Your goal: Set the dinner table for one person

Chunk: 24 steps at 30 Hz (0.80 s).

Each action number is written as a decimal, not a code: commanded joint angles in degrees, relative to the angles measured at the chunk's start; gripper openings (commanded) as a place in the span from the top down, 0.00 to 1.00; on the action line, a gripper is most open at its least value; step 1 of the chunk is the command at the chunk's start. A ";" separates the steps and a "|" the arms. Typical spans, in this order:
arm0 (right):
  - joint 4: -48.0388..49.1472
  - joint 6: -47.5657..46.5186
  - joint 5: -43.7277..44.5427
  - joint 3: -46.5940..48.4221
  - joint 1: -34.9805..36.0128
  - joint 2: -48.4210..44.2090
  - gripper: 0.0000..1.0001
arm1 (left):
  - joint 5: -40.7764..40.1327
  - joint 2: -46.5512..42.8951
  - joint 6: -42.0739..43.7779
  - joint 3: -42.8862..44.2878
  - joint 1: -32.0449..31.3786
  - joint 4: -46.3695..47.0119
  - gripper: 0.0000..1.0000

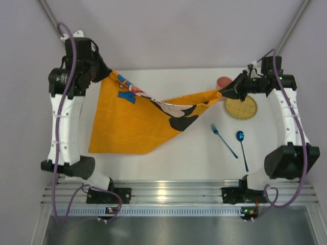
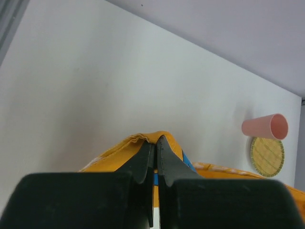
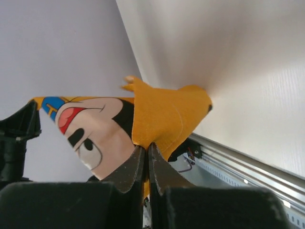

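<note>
From above, the white worktop [image 1: 194, 158] lies in front of both arms. An orange cloth [image 1: 127, 122] is stretched over it. The left gripper [image 1: 104, 76] is closed on the cloth's far left corner, the right gripper [image 1: 225, 93] on its far right corner. Right of the cloth are a cup [image 1: 223, 80], a plate [image 1: 241, 108], a fork [image 1: 223, 139] and a spoon [image 1: 241, 145].

In the left wrist view, the left gripper [image 2: 156, 143] pinches the cloth [image 2: 126, 148] edge above the worktop [image 2: 119, 86].

In the right wrist view, the right gripper [image 3: 147, 148] is tight on the cloth [image 3: 167, 119] corner.

Lighting bright, even and diffuse from above. Faint soft shadow beneath the cloth [image 1: 127, 127] on the white counter [image 1: 194, 158]. Glare spots on the near aluminium rail [image 1: 163, 193]. Top view slightly soft. Left gripper [image 2: 155, 155] and right gripper [image 3: 147, 160] bodies blurred close-up.
</note>
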 commanded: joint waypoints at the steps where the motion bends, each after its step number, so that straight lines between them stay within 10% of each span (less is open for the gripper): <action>1: 3.69 3.15 -5.59 9.80 1.36 6.85 1.00 | 6.71 9.13 0.81 3.57 2.73 3.79 1.00; 8: 18.43 23.56 -12.36 33.19 5.31 29.00 1.00 | 21.63 25.22 -3.49 18.43 10.12 12.92 1.00; 14: 68.35 54.90 -8.51 31.98 3.12 29.55 1.00 | 30.02 22.17 -9.13 19.93 16.71 28.84 1.00; 20: 72.44 36.62 -1.04 6.37 0.48 9.10 1.00 | 29.93 6.38 -0.09 0.20 18.48 30.87 1.00; 24: 47.69 15.13 5.56 -18.87 2.24 -2.44 1.00 | 26.77 -8.40 0.19 -36.44 18.30 32.00 1.00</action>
